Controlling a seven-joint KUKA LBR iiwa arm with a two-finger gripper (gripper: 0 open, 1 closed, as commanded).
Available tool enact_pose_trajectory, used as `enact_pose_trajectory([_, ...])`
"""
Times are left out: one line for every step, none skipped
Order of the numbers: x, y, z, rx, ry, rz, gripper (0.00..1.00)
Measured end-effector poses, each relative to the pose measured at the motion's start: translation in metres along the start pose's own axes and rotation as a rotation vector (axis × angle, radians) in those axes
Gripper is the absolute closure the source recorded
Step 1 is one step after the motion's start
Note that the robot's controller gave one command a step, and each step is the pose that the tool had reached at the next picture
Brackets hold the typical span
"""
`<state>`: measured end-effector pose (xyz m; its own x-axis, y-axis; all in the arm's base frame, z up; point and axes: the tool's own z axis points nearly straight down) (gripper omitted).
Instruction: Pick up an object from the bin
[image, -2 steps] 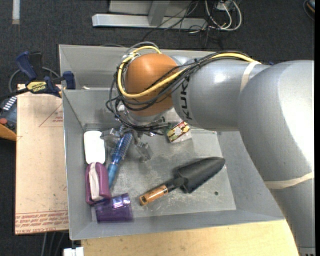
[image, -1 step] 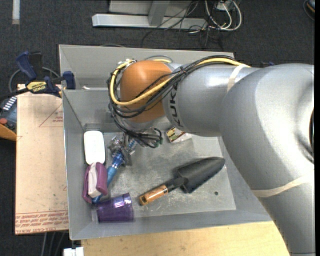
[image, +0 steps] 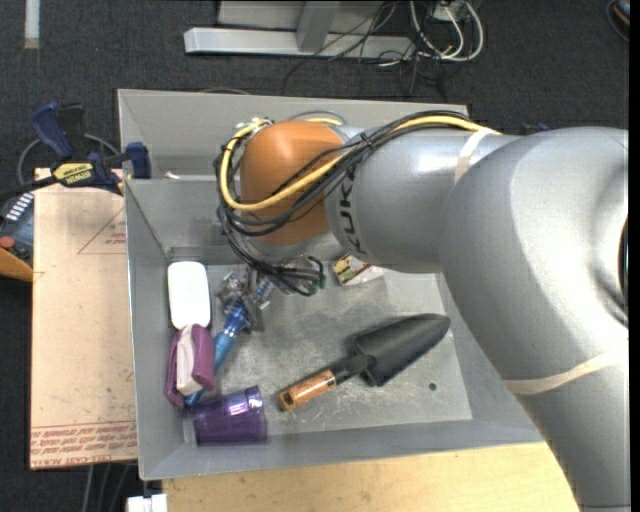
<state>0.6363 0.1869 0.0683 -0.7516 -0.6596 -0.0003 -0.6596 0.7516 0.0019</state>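
Observation:
My gripper (image: 243, 293) hangs below the orange wrist cover, low over the left middle of the bin floor. Right under it starts a slim blue tool (image: 228, 333) that slants down and to the left; its upper end meets the gripper's metal tip. A white rounded bar (image: 188, 293) lies just left of the gripper. Below that sits a purple and white packet (image: 192, 362), touching the blue tool's lower end. I cannot tell whether anything is held.
A purple cup (image: 230, 417) lies on its side at the front left. A black trowel (image: 395, 347) with a wooden handle (image: 313, 387) stretches across the centre right. A small printed box (image: 350, 270) rests behind it, near the arm.

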Motion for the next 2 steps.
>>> enact_pose_trajectory([0.0005, 0.0001, -0.0016, 0.0, 0.0, 0.0, 1.0])
enact_pose_trajectory([0.0021, 0.0008, -0.0104, -0.003, 0.006, 0.0, 1.0])
